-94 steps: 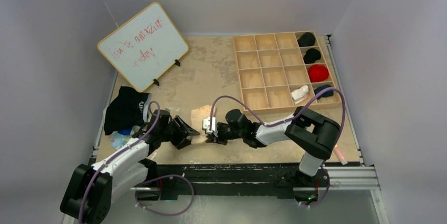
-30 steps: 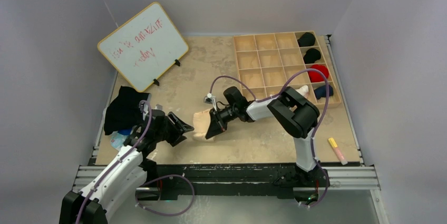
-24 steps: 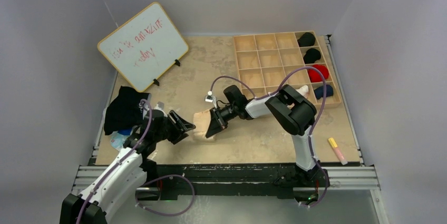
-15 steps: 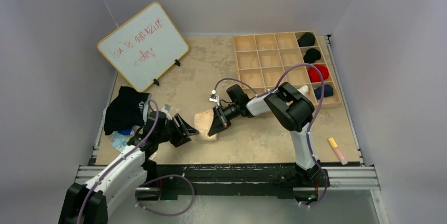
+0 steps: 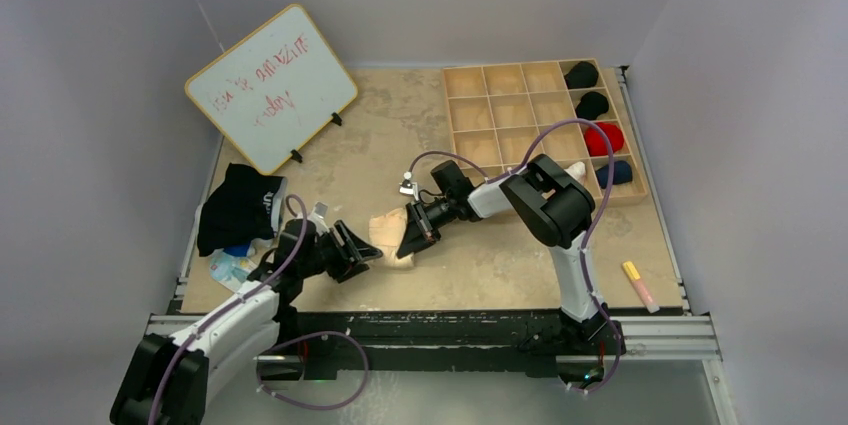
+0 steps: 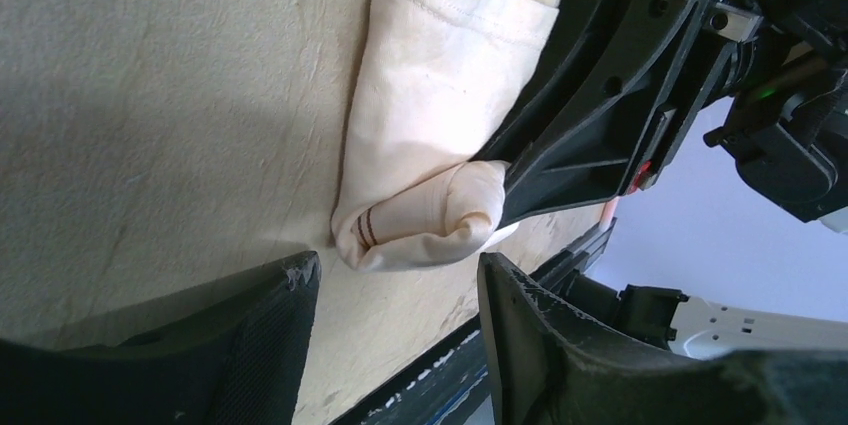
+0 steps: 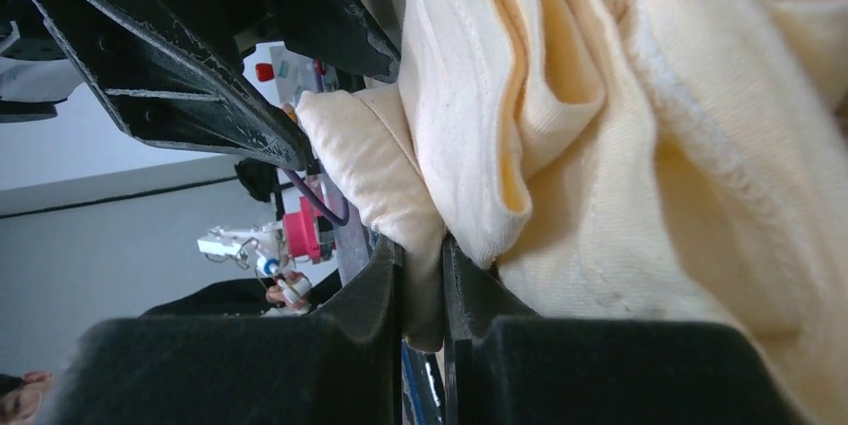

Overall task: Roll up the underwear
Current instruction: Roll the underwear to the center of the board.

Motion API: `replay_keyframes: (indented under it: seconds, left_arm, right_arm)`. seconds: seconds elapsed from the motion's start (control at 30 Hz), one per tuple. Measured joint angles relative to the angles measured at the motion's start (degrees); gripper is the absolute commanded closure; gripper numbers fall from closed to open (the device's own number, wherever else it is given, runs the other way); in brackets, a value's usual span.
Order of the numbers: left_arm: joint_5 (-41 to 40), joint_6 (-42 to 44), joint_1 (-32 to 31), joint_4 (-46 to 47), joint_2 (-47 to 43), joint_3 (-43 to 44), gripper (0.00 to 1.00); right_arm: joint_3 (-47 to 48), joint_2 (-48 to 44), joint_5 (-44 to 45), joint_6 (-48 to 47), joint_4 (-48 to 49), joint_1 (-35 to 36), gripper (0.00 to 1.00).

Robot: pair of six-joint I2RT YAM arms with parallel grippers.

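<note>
The right gripper (image 5: 412, 236) clamps a fold of the cream underwear (image 5: 385, 227), likely to hold the roll tight (left gripper (image 5: 357, 249) hovers open, empty, just left).

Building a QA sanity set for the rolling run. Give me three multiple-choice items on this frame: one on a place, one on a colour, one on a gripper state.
1. Where on the table does the underwear lie?
A) far right corner
B) near the middle, between the left gripper and the right gripper
C) far left corner

2. What colour is the underwear?
A) red
B) black
C) cream

3. How does the left gripper stand?
A) jaws open, holding nothing
B) shut on the underwear
C) shut on nothing

Answers:
1 B: the top view shows it between the two grippers.
2 C: both wrist views show cream fabric.
3 A: the left wrist view shows the jaws apart and the roll's end ahead of them, ungripped.
</note>
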Motion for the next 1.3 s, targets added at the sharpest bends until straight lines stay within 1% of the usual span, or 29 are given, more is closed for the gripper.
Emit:
replay_keyframes:
  seconds: [0.27, 0.47, 0.53, 0.7, 0.77, 0.83, 0.9, 0.93, 1.0, 1.03, 1.1, 1.3]
  left_arm:
    - [-0.2, -3.6, -1.9, 9.9, 7.4, -0.8, 0.42]
    - [-2.2, -7.5, -2.9, 12.8, 11.3, -0.8, 0.43]
    - [-2.3, -8.7, -3.0, 13.2, 12.6, -0.5, 0.48]
    - [-3.2, -10.0, -3.1, 11.8, 15.3, 0.8, 0.68]
    - [-3.8, -9.9, -3.2, 10.3, 15.6, 1.4, 0.74]
    - [-4.5, -9.8, -3.4, 8.8, 15.7, 2.0, 0.79]
    - [-4.8, -9.5, -3.5, 7.2, 15.8, 2.8, 0.83]
    - [-4.9, -9.4, -3.5, 6.6, 16.0, 3.2, 0.84]
    - [-5.0, -9.0, -3.7, 5.8, 16.4, 3.9, 0.86]
    - [-4.9, -8.7, -3.7, 5.4, 17.0, 4.3, 0.87]
    - [-4.7, -8.4, -3.7, 5.1, 18.1, 5.1, 0.88]
    - [-4.1, -7.1, -4.2, 5.2, 21.5, 7.5, 0.91]
  right_arm:
    - [0.6, 0.1, 0.1, 0.0, -1.7, 0.0, 0.88]
    - [0.8, 0.1, 0.1, -0.1, -2.6, -0.1, 0.83]
    - [0.9, 0.1, 0.0, -0.3, -2.9, -0.1, 0.82]
    - [1.2, 0.1, 0.0, -1.0, -3.8, -0.1, 0.8]
    - [1.4, 0.1, 0.1, -1.2, -4.2, -0.1, 0.78]
    - [1.5, 0.0, 0.3, -1.4, -4.3, -0.1, 0.75]
    - [1.5, -0.2, 0.5, -1.5, -4.3, -0.1, 0.67]
    - [1.5, -0.4, 0.8, -1.8, -4.4, -0.1, 0.62]
    - [1.4, -1.1, 1.1, -2.4, -4.7, -0.1, 0.48]
    - [1.4, -1.6, 1.3, -2.8, -4.8, 0.0, 0.44]
    - [0.9, -3.3, 1.7, -3.7, -5.1, 0.3, 0.4]
    - [-4.0, -10.7, 7.6, -10.0, -4.0, 0.7, 0.32]
